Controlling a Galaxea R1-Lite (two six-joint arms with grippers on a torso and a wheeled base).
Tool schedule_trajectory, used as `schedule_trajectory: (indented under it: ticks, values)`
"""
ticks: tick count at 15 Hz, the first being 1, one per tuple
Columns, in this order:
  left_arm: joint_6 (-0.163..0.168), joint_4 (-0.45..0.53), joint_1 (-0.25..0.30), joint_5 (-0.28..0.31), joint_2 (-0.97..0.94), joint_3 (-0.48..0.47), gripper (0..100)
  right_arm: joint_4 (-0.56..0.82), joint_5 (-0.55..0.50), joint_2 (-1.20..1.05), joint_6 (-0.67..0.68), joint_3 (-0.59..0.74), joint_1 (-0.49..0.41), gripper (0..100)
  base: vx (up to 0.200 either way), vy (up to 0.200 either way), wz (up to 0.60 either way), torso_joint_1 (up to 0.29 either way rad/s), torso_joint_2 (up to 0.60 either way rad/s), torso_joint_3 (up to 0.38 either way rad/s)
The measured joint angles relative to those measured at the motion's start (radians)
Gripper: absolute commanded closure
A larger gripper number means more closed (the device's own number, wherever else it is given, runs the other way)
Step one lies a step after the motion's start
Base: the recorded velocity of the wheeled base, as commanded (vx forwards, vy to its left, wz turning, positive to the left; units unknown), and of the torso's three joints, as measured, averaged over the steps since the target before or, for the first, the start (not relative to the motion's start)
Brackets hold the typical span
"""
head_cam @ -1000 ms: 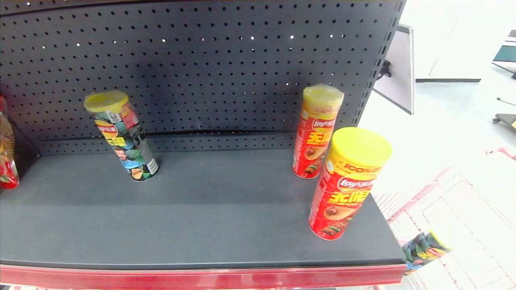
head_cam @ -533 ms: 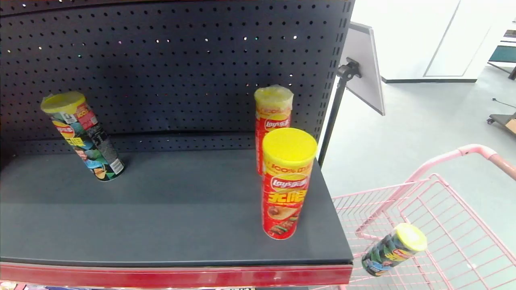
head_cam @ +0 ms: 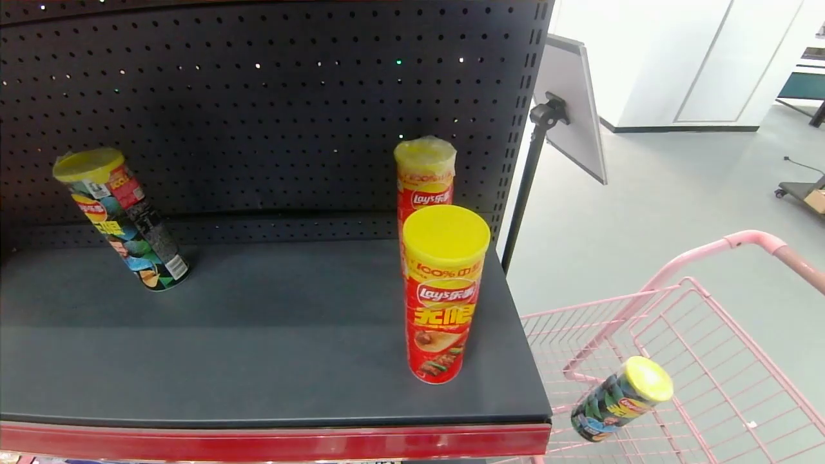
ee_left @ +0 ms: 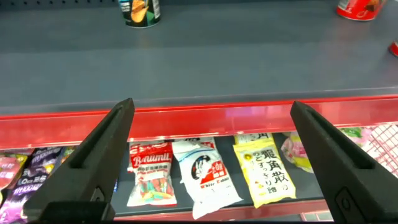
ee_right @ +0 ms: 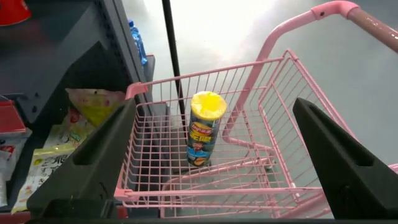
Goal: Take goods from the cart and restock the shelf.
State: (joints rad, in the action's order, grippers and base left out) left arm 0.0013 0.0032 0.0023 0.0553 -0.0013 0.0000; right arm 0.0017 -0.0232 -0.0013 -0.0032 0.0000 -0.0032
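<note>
Hanging wide open and holding nothing, the left end effector (ee_left: 212, 107) faces the front of the shelf (ee_left: 249, 62), its two dark fingers (ee_left: 102, 162) spread to either side of the shelf's red front lip (ee_left: 205, 118). Below that lip, on the shelf's lower tier, flat snack bags (ee_left: 205, 177) lie in a row.

The right end effector (ee_right: 214, 104) is equally wide open and empty. It hangs off the shelf's right end, above the pink wire cart (ee_right: 273, 143). A multicoloured can with a yellow lid (ee_right: 204, 127) stands in the cart's basket, just beyond the shelf's right end, and nothing touches it.

On the shelf's dark deck three more cans stand apart from both end effectors. A front red can (head_cam: 442, 296) stands near the shelf's right end, toward its front edge. A rear red can (head_cam: 423, 177) stands directly behind it, close to the shelf's pegboard back (head_cam: 290, 116). A second multicoloured can (head_cam: 122, 222) stands toward the shelf's left end, also near the back.

A grey sign panel on a black pole (head_cam: 570, 106) rises just past the shelf's right end.
</note>
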Motion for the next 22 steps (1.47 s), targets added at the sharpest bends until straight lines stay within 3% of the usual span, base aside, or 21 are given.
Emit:
schedule_trajectory:
  ticks: [9,22]
  values:
    - [0.000,0.000,0.001,0.000,0.000,0.000,0,0.000,0.000,0.000,0.000,0.000,0.000,0,0.000,0.000,0.00,-0.090,0.21,0.120]
    - [-0.001,0.000,0.000,0.000,0.000,0.000,0,0.000,0.000,0.000,0.001,0.000,0.000,0,0.000,0.000,0.00,-0.177,0.45,0.261]
